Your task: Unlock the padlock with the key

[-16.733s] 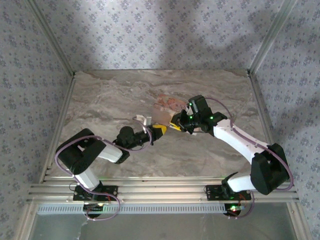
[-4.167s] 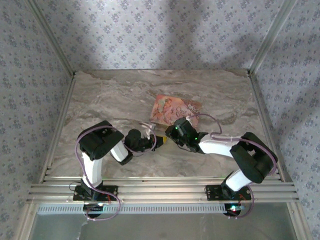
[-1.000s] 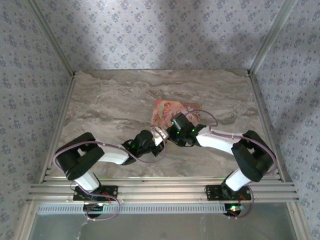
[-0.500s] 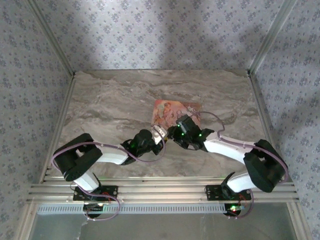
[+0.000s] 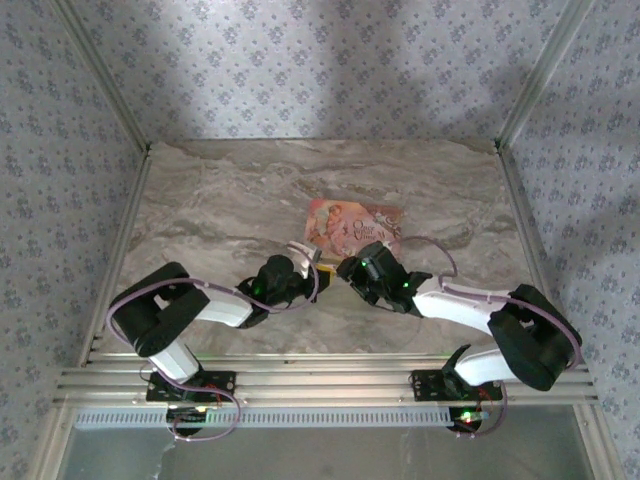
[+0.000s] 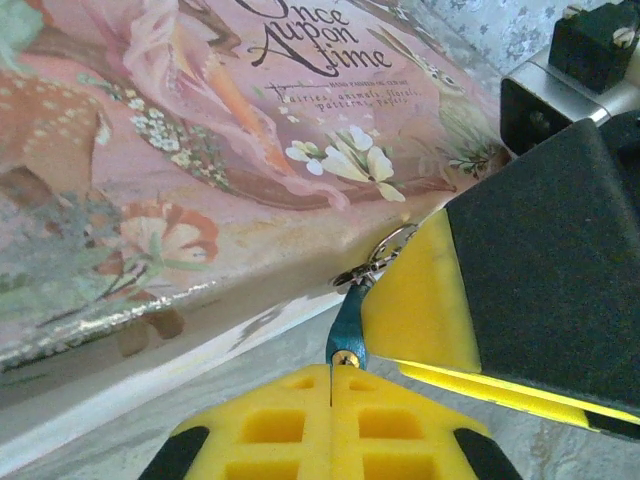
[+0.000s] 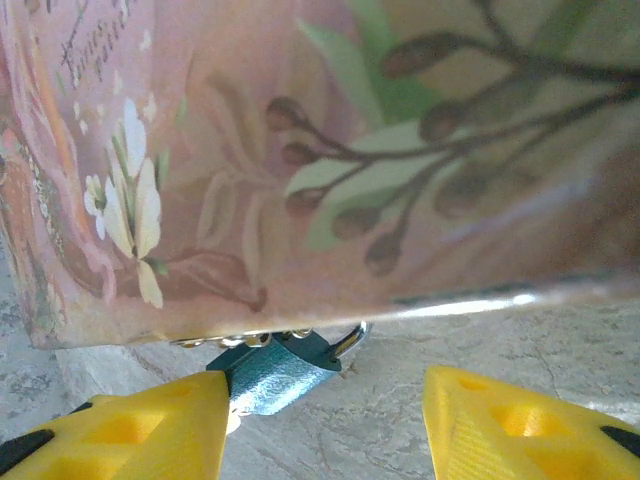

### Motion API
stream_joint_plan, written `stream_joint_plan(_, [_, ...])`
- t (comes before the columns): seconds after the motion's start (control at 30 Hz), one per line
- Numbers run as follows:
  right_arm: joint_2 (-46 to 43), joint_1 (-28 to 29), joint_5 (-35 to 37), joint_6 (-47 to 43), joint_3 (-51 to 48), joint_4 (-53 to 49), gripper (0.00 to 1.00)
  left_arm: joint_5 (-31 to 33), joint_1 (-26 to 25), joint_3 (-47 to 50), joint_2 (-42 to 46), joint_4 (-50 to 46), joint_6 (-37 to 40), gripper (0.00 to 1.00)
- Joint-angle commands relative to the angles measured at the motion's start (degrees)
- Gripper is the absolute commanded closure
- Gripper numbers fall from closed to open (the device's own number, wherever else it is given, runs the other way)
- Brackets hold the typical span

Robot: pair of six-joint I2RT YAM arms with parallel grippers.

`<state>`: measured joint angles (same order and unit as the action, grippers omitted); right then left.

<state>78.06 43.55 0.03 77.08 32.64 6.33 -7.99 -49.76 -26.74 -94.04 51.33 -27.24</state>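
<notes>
Left pincer [image 6: 331, 378] pressed together low over grey marbled bench [image 5: 220, 200] — whether anything is pinched between pads cannot be told. Just beyond tips, tiny dark blue-green metal padlock [image 6: 348, 325] hung by shackle from lower front edge of pink floral-printed box [image 6: 200, 150]. Right pincer [image 7: 328, 388] spread — one yellow finger [image 7: 130, 420] laid against padlock body, other finger well apart.

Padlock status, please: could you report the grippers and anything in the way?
Left gripper shut, tips at the padlock. Right gripper open, one finger against padlock. Padlock hangs at the box lower edge; box crowds it.
</notes>
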Motion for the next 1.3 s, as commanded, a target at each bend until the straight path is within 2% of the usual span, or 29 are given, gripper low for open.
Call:
stream_joint_plan(0.0, [0.7, 0.2, 2.6, 2.5, -0.8, 2.0, 0.46, -2.4, 0.3, 0.3, -2.5, 7.4, -5.3, 1.00])
stream_joint_plan(0.23, [1.6, 0.0, 3.3, 4.4, -1.9, 3.9, 0.47, -2.9, 0.1, 1.1, -6.7, 12.7, -7.8, 1.00])
stream_joint_plan(0.63, [3.6, -0.6, 3.1, 5.1, -2.5, 5.4, 0.51, 0.5, -2.8, 3.7, -10.7, 22.1, -11.6, 1.00])
stream_joint_plan(0.87, [4.7, -0.6, 2.4, 4.8, -1.9, 5.3, 0.54, 0.9, -3.2, 3.8, -10.9, 22.8, -11.4, 1.00])
stream_joint_plan(1.13, [4.9, -0.5, 1.2, 3.5, -2.6, 4.3, 0.67, 0.8, -2.6, 4.5, -11.2, 24.5, -12.9, 1.00])
stream_joint_plan(1.2, [5.2, -0.4, 0.9, 3.5, -2.6, 4.5, 0.66, 0.5, -2.5, 4.5, -11.7, 25.7, -13.7, 1.00])
stream_joint_plan(1.27, [5.5, -0.4, 0.6, 3.6, -2.2, 4.7, 0.58, 0.2, -2.5, 4.3, -12.2, 26.1, -14.2, 1.00])
